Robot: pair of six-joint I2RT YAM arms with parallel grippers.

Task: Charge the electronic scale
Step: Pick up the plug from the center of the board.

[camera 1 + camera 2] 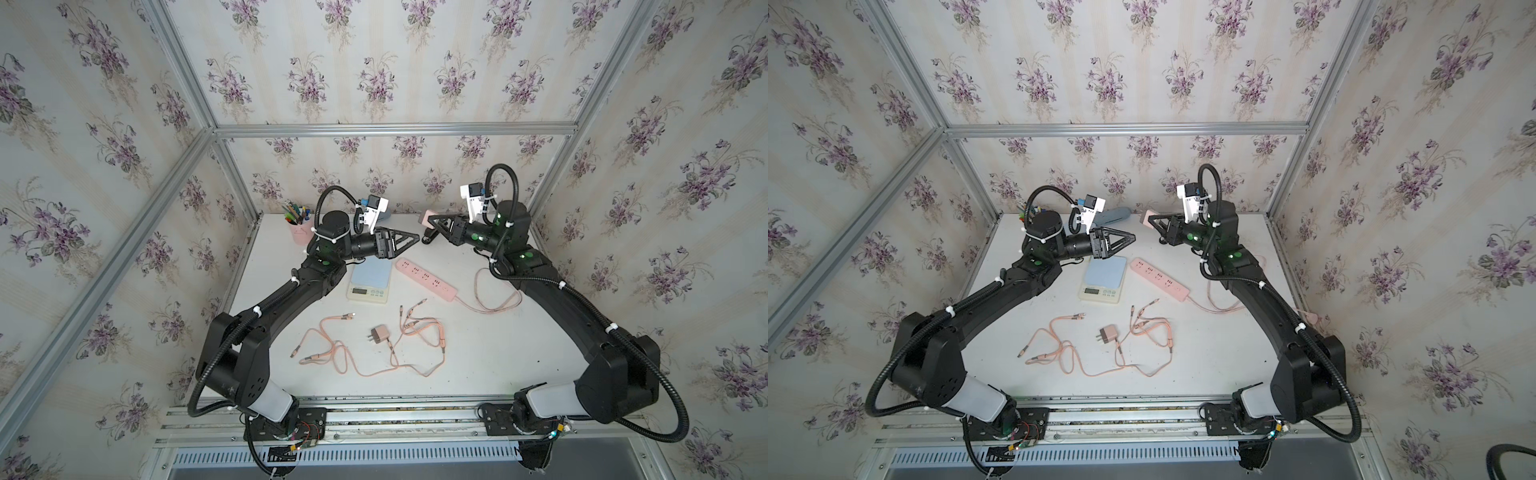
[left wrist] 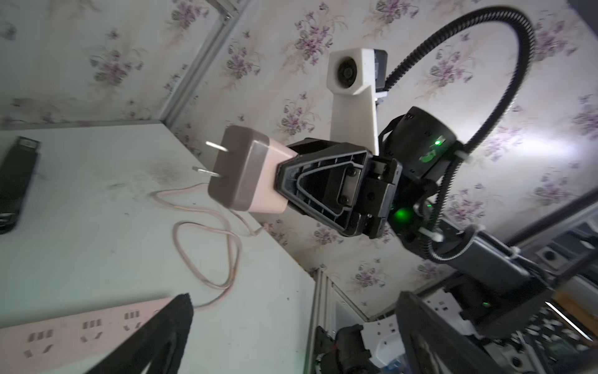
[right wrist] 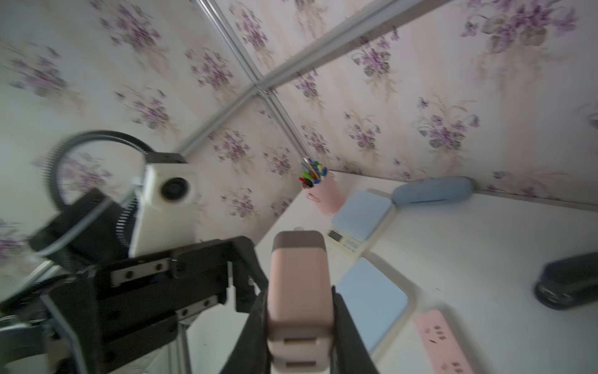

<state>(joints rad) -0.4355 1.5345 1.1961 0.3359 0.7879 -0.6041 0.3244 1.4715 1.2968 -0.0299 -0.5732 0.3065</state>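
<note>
Pinching a pink plug adapter (image 2: 246, 171) by its body, the right hand (image 1: 434, 220) holds it up in the air over the far side of the table (image 1: 498, 357), with the two metal prongs pointing away from the hand. In the right wrist view the adapter sits squeezed between both fingers (image 3: 348, 327). The left hand (image 1: 413, 238) is empty. Its fingers (image 2: 161, 333) are spread wide apart in the left wrist view, and it hovers above the far edge of the scale, facing the right hand.

The electronic scale (image 1: 370, 282), with a blue top and its display on the near side, lies flat on the table between the two arms. A pink power strip (image 1: 426, 280) lies just beside it on the robot's right, and the strip's cord loops off toward the right arm.

A loose tangle of pink charging cables (image 1: 345, 353) lies nearer the front, with a small adapter (image 1: 378, 334) in the middle, well apart from the scale.

Along the back are a pink pen cup (image 1: 300, 230), a blue case (image 1: 1115, 214) and a black object (image 3: 569, 281); I cannot tell what it is.
</note>
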